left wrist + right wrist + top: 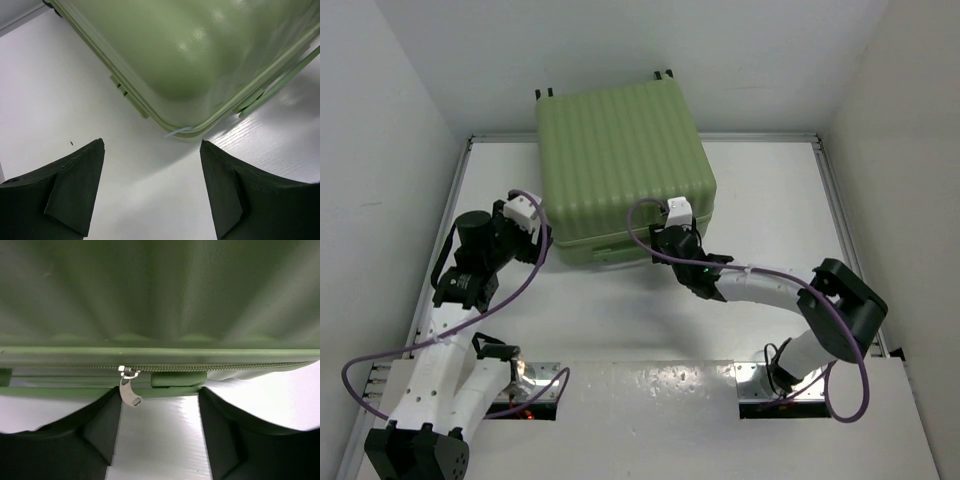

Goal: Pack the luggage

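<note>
One metal zipper pull on the single suitcase was shown only by the right wrist view; the left gripper and right gripper were held released.

Luggage: glossy ribbed plastic; metal zipper pull.

Flat white table: closed light-green ribbed hard-shell suitcase lies flat on it, at far edge, near centre.
</note>
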Available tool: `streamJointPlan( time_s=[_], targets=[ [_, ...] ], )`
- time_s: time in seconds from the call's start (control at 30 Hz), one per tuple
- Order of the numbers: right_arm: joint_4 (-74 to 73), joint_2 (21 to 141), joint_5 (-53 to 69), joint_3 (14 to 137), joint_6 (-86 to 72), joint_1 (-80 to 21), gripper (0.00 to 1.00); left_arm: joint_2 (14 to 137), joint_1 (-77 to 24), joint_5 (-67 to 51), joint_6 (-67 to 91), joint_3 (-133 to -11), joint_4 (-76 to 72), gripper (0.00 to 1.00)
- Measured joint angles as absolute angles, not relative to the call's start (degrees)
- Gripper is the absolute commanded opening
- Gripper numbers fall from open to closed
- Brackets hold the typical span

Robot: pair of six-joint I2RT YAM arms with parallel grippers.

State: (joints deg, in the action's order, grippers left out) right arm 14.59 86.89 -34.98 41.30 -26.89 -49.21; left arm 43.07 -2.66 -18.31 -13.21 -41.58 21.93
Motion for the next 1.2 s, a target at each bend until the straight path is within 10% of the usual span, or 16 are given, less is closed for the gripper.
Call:
streamJointPlan(
  time_s=[0.27,0.43,1.2],
  targets=[
    [18.85,88.68,-34.37,41.85,-24.91,-48.12,0.35,40.64,-2.66,-17.19,-12.38,-39.99,21.76,0.81],
    [28.03,88.66,-29.89,37.30,-19.35,-48.14,0.00,40.10,-2.66,-18.57,-13.74,-38.70,22.09,0.81],
    [34.26,87.57,-20.64,34.24,-15.70,-44.66,0.00,43.46,-18.11,-32.08,-41.04,-40.62,33.54,0.81]
  ],
)
